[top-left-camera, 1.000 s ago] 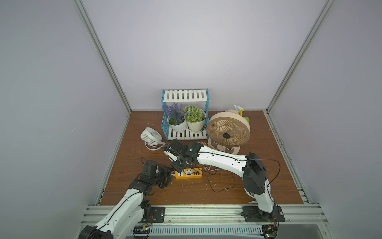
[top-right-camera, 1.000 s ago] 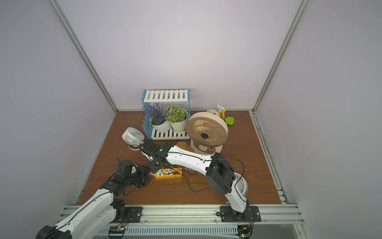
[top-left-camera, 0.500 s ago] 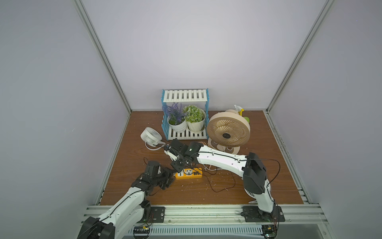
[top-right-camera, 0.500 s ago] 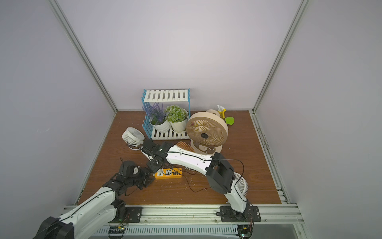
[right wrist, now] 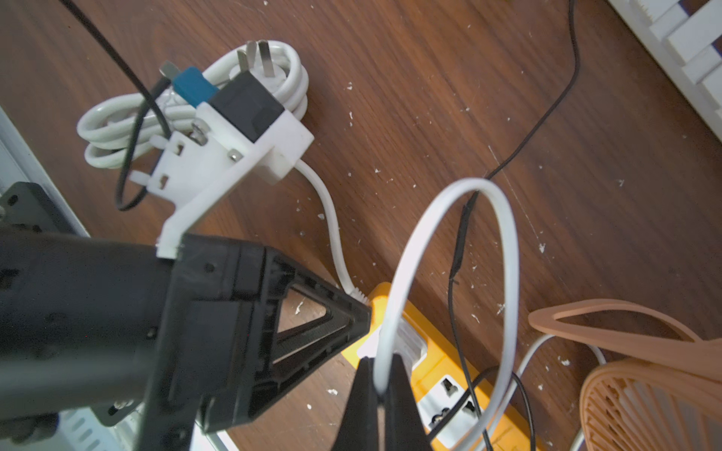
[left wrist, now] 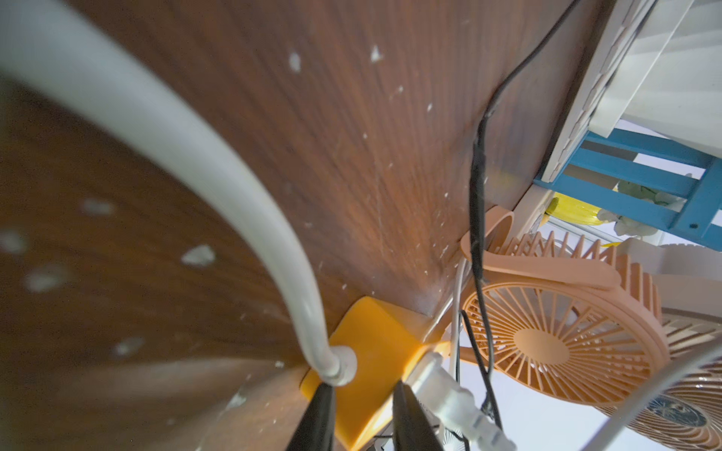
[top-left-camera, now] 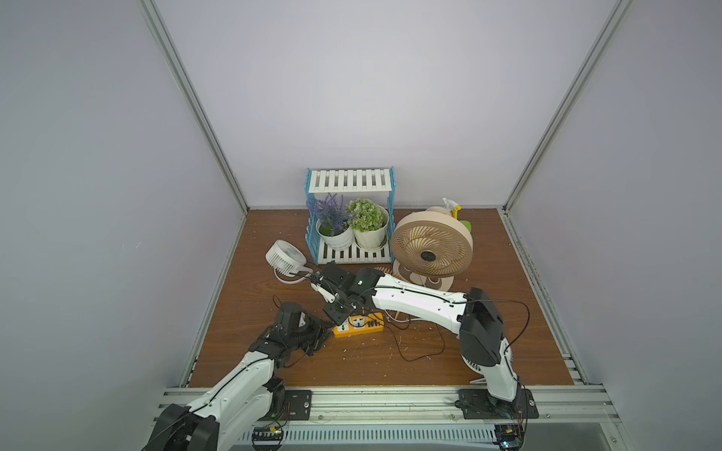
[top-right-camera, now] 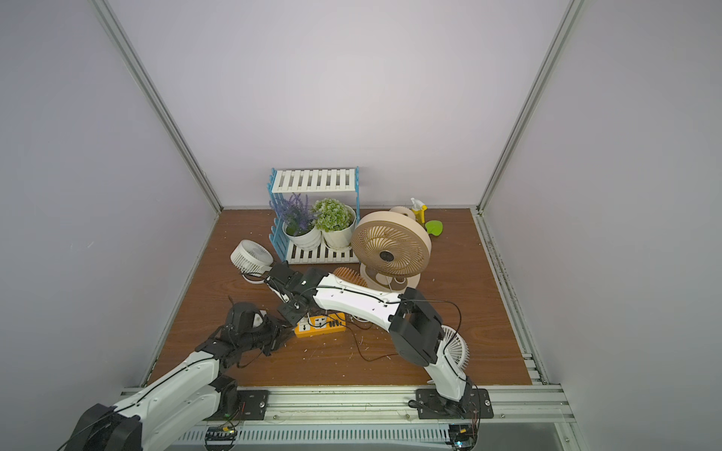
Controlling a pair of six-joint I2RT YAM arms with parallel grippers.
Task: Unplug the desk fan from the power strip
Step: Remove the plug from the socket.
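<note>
Strip (top-left-camera: 367,330) lies 9-to-3 o'clock on the table (top-left-camera: 488,273), left pincer (left wrist: 361,394) nipping its 9 o'clock end, right pincer (right wrist: 381,375) pinching the thin cord (right wrist: 512,265) just above the plug (right wrist: 410,339) there.

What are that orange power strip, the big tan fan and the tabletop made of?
Power strip: apparently moulded plastic, a smooth orange-yellow shell with white socket faces. Tan fan: probably plastic too, given its thin moulded grille ribs. Tabletop: dark wood grain, solid or laminate I cannot tell.
</note>
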